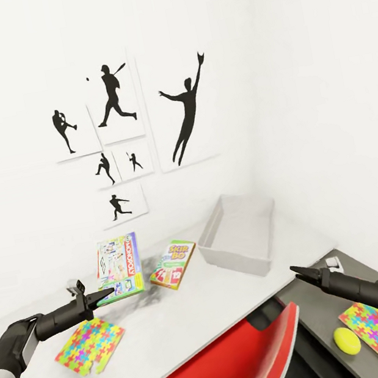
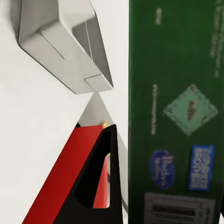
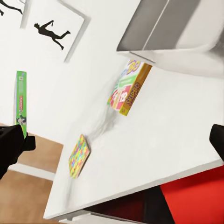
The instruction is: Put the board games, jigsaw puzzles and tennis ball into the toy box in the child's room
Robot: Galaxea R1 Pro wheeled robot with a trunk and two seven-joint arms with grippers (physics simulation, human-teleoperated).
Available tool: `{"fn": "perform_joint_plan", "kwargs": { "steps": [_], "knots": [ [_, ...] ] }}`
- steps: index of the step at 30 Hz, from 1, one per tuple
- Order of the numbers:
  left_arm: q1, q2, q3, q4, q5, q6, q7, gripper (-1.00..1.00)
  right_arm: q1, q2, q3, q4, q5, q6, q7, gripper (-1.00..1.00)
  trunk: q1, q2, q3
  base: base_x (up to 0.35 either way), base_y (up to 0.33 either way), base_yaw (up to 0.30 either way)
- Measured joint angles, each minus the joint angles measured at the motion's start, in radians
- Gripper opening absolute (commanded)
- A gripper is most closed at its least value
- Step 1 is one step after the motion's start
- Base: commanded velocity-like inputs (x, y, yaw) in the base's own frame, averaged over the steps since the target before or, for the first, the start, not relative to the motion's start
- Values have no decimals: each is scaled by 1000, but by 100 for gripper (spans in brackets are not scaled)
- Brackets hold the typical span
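Green box underside at left wrist, ball at head

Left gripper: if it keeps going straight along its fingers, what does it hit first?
Probably the toy box. The left gripper, shut on the Monopoly box, points over bare table toward the bin; depth is uncertain.

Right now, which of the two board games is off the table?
The Monopoly box, green-edged, is held up in the left gripper. The Skip-Bo box lies flat on the white table beside the toy box.
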Motion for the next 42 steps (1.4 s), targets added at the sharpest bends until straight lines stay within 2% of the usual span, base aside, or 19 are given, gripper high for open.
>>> {"fn": "perform_joint_plan", "kwargs": {
  "steps": [14, 15, 21, 42],
  "knots": [
    [0, 0, 0, 0, 1, 0, 0, -100, 0, 0, 1, 1, 2, -3, -5, 100, 0, 0, 0, 103, -39, 32],
    [6, -1, -8, 3, -6, 1, 0, -100, 0, 1, -1, 7, 8, -3, -9, 100, 0, 0, 0, 0, 0, 0],
    [8, -1, -3, 2, -3, 5, 0, -100, 0, 13, -3, 12, 12, -3, -8, 100, 0, 0, 0, 0, 0, 0],
    [8, 0, -3, 0, -3, 5, 0, -100, 0, 16, -2, 11, 13, -2, -5, 100, -81, 147, 66, 0, 0, 0]
  ]
}}
